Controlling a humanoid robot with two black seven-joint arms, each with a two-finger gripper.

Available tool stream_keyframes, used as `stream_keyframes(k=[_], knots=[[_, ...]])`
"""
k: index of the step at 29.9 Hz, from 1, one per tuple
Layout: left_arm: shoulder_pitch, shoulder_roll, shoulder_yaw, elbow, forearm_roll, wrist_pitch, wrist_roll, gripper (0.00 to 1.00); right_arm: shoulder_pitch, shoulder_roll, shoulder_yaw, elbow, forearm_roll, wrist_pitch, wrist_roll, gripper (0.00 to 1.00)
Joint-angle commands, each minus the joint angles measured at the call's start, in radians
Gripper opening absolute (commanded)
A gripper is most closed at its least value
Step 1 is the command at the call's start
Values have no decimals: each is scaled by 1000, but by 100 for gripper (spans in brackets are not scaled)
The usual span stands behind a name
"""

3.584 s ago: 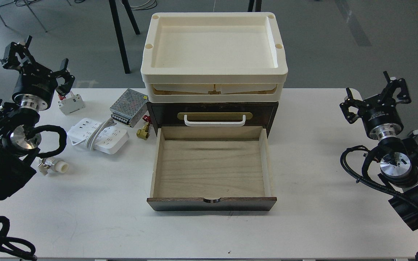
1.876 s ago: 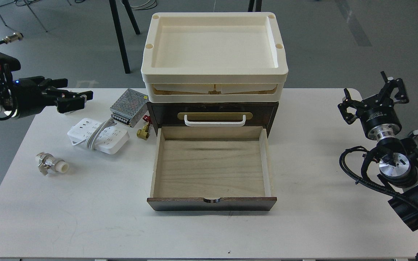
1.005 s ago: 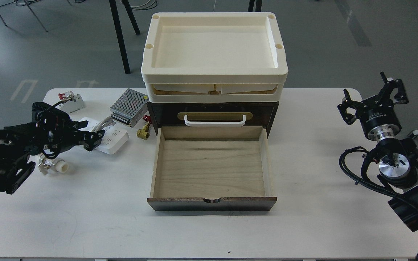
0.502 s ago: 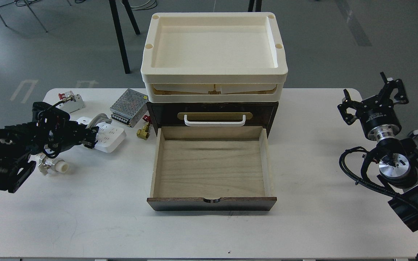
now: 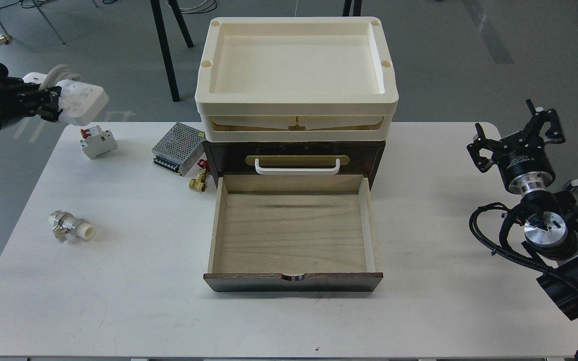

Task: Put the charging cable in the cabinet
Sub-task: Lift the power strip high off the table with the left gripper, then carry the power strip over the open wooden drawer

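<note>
Charging cable point(image 5: 79, 102) in left tool point(image 5: 50, 104)

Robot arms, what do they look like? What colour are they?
Both are black. The right arm has shiny silver round joints, looping black cables and a claw-like right gripper with two fingers. The left gripper is black too, with a brass plug on a cable behind it.
</note>
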Motion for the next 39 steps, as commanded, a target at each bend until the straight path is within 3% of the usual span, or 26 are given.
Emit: stream_keyframes(k=[1, 9, 19, 28, 32, 35, 38, 39], knots=[[-135, 32, -5, -1, -6, -93, 0, 4, 0, 0, 0, 2, 0, 0, 0, 100], [-394, 0, -10, -35, -182, -355, 0, 4, -2, 0, 0, 2, 0, 0, 0, 100], [-528, 0, -27, -493, -228, -470, 0, 4, -2, 0, 0, 0, 0, 0, 0, 100], [-532, -14, -25, -1038, -232, -490, 0, 4, 1, 0, 0, -2, 0, 0, 0, 100], [-545, -78, -35, -1250, -232, -491, 0, 6, 1, 0, 0, -2, 0, 0, 0, 100], [-484, -200, -22, -1301, -229, -491, 0, 6, 1, 0, 0, -2, 0, 0, 0, 100], [-402, -309, -15, -1275, -190, -491, 0, 6, 1, 0, 2, 0, 0, 0, 2, 100], [-378, -340, -13, -1252, -167, -491, 25, 7, 1, 0, 2, 2, 0, 0, 2, 100]])
